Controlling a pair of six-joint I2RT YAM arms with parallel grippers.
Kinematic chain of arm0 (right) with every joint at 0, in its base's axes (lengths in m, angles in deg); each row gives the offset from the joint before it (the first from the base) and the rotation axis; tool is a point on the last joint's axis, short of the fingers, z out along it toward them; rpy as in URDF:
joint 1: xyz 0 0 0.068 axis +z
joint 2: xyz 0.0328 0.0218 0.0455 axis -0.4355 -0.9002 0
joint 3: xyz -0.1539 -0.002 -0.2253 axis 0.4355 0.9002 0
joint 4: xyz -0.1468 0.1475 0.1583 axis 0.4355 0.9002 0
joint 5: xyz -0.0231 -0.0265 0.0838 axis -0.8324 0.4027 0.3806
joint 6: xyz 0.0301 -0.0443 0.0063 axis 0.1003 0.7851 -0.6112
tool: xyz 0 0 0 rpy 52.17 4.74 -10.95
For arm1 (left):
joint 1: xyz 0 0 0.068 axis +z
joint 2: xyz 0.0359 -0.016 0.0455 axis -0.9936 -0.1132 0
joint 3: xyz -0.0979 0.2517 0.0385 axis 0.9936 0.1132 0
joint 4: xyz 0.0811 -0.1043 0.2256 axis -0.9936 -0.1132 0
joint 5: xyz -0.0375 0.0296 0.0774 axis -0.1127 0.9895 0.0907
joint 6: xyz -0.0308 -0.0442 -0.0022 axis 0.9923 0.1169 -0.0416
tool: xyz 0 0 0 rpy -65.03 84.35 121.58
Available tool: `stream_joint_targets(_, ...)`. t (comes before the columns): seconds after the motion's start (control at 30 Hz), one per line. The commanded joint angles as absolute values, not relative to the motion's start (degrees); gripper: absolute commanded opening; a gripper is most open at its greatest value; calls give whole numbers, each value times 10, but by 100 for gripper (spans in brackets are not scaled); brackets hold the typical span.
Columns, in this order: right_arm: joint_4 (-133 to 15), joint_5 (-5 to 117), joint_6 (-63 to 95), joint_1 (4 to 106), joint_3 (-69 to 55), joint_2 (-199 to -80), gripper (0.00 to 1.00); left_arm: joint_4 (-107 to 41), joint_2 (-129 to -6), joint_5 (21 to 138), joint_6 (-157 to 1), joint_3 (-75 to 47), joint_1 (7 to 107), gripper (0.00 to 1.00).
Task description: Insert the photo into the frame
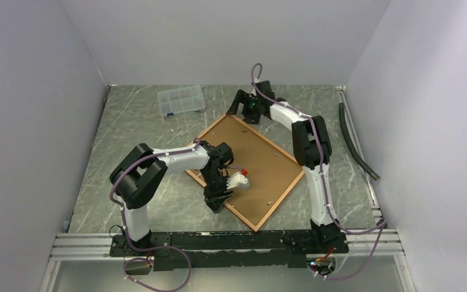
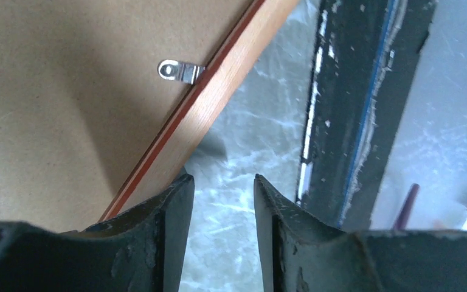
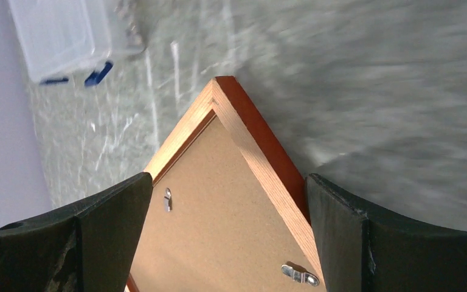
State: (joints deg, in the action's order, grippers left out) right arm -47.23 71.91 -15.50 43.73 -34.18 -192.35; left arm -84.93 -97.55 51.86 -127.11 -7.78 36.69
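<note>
My left jaws stand parted with nothing between them, over bare surface (image 2: 237, 182) just off the near-left edge of the frame (image 2: 219, 91), close to a small metal clip (image 2: 179, 71) on its brown backing board (image 2: 67, 91). My right jaws gape wide, released, straddling the frame's far corner; I cannot tell whether they touch it. The frame lies back-up mid-surface, at an angle, with a clear plastic box (image 1: 182, 100) well apart at the far left.

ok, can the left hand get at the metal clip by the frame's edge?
Probably yes: the clip lies exposed on the backing board just ahead of the left hand, nothing between them. Its fingers stand apart, empty, beside the frame.
</note>
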Motion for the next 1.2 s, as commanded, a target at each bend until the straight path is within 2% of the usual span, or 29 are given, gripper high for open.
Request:
stream_joint_targets(0.0, -386, 758, -128, 469, -390, -1924, 100, -902, -947, 505, -1283, -92, 386, 50)
stream_joint_targets(0.07, -400, 720, -124, 459, -368, -1881, 100, -933, -916, 491, -1287, -100, 409, 55)
stream_joint_targets(0.13, -407, 685, -122, 443, -344, -1835, 100, -979, -894, 470, -1301, -122, 440, 72)
stream_joint_targets(0.2, -403, 647, -123, 424, -318, -1784, 100, -1042, -876, 447, -1325, -155, 479, 83)
stream_joint_targets(0.37, -405, 585, -115, 395, -191, -1618, 100, -1074, -871, 442, -1346, -249, 617, 85)
stream_joint_targets(0.53, -383, 611, -165, 365, 8, -1476, 100, -985, -948, 505, -1274, -341, 704, 82)
stream_joint_targets(0.7, -313, 526, -213, 365, 172, -1327, 100, -892, -1056, 501, -1167, -399, 776, 74)
stream_joint_targets(0.83, -267, 513, -244, 365, 265, -1216, 100, -846, -1103, 503, -1130, -395, 789, 66)
stream_joint_targets(1.07, -272, 538, -268, 364, 366, -1171, 100, -796, -1135, 489, -1095, -371, 793, 48)
stream_joint_targets(1.17, -311, 555, -266, 364, 384, -1194, 100, -797, -1138, 472, -1099, -358, 793, 47)
